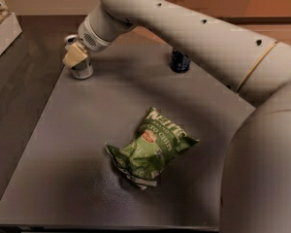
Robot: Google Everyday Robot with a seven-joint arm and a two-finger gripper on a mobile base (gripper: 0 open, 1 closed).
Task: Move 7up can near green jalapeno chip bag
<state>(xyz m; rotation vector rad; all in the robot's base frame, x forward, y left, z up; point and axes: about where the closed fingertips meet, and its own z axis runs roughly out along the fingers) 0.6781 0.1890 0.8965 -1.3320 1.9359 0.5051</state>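
The 7up can (82, 71), small and silver, stands at the far left corner of the dark grey table (63, 169). My gripper (75, 55) is right at the can, its tan tip lying across the can's middle and hiding most of the label. The green jalapeno chip bag (153, 147), wrinkly green foil with white lettering and a red-orange badge, lies flat near the table's middle, well apart from the can and toward the front right of it.
A dark blue can (180, 62) stands at the far edge, partly behind my arm (194, 25). My arm's lower body (262, 174) fills the right side. A white box (2, 28) sits off the table at far left.
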